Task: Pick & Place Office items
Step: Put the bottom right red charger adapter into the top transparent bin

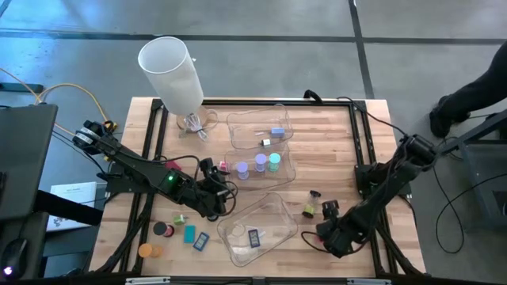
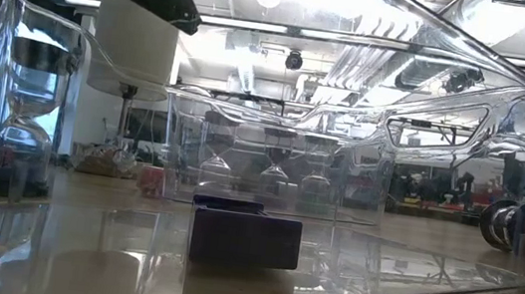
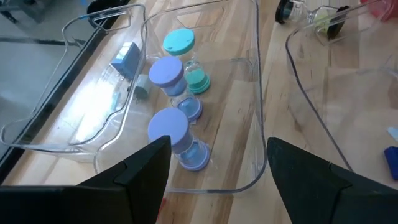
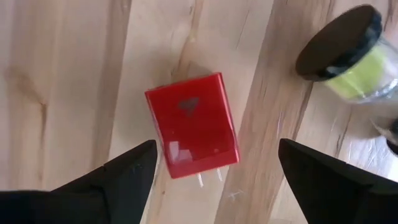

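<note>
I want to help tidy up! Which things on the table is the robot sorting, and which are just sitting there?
For the job:
red block
lilac timers
teal timer
blue block
black-capped timer
dark rectangle
orange piece
teal rectangle

Just there:
clear trays
white shade
cables

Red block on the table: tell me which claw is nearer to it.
Right. The right claw hangs open directly over the red block, fingers to either side. The left claw is open too, far off at the middle clear tray.
</note>
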You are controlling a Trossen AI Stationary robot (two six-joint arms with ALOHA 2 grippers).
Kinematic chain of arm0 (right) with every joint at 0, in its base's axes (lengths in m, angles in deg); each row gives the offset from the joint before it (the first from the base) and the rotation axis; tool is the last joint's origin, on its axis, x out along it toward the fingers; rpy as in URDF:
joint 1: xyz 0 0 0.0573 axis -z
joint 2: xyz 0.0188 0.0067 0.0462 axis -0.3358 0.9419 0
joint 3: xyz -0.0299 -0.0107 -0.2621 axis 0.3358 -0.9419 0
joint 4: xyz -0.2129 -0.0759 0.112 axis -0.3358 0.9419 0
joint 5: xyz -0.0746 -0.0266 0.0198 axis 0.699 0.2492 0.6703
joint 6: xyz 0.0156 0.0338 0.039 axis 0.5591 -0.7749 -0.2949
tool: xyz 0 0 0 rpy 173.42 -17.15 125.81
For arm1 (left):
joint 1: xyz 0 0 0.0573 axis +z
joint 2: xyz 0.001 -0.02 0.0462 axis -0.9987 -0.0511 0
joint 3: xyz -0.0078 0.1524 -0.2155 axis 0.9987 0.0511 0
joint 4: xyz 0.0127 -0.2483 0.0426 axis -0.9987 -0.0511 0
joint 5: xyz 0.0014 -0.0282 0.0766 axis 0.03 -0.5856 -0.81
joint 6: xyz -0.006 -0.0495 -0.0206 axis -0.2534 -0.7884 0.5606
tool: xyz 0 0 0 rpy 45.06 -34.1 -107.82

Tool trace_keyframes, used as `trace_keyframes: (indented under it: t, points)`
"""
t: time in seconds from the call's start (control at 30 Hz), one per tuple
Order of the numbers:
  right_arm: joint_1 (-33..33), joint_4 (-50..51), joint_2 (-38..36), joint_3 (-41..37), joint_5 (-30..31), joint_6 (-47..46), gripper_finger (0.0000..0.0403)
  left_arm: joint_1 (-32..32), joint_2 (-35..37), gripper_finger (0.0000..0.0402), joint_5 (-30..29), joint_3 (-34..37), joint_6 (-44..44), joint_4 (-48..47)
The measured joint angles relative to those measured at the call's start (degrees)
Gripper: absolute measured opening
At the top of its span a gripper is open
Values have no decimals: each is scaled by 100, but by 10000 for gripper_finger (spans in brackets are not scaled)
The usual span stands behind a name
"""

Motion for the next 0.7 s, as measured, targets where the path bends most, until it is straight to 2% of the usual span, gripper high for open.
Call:
trace_keyframes:
  t: [0.7]
  points:
    - [-20, -628, 709, 3, -84, 351, 325, 2, -3, 257, 377, 0, -376, -3]
